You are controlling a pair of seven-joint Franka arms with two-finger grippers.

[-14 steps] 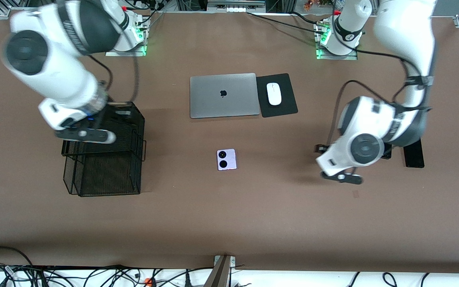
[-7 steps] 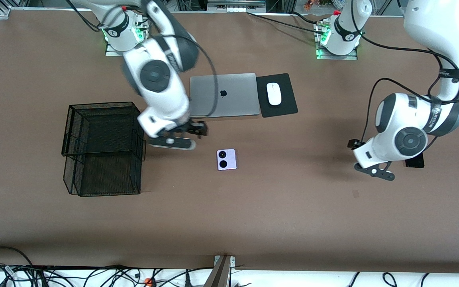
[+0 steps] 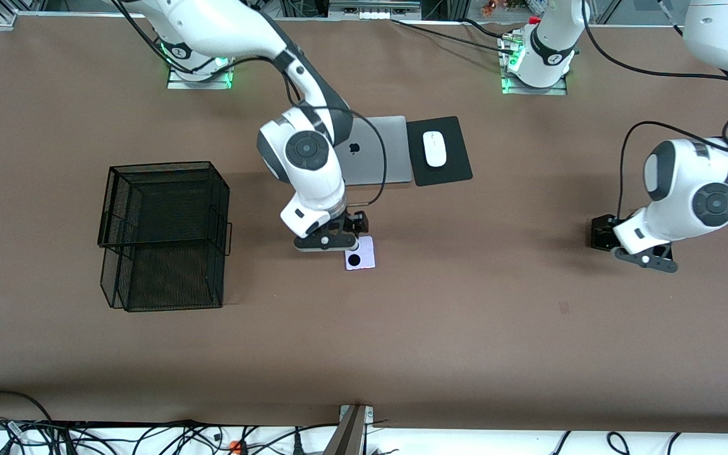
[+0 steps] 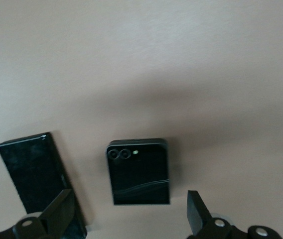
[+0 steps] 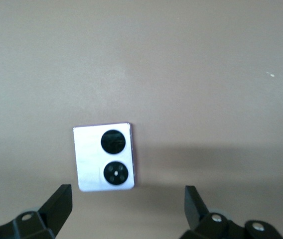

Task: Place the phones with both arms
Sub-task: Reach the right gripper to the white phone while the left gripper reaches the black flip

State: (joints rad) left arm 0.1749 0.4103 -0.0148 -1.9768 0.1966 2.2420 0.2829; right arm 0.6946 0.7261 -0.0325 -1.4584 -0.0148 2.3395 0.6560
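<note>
I see the right gripper, fingers apart, over the lilac-white phone; the left gripper, also apart, hangs over the squarish black phone.

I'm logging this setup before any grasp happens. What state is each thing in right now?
Lilac-white phone: folded, flat on the table, untouched.
Black folded phone: flat on the table, untouched.
Slim black phone: flat beside it.
Right hand: open, over the lilac-white phone.
Left hand: open, over the black folded phone.
Laptop: shut.
Mesh basket: on its side.
</note>
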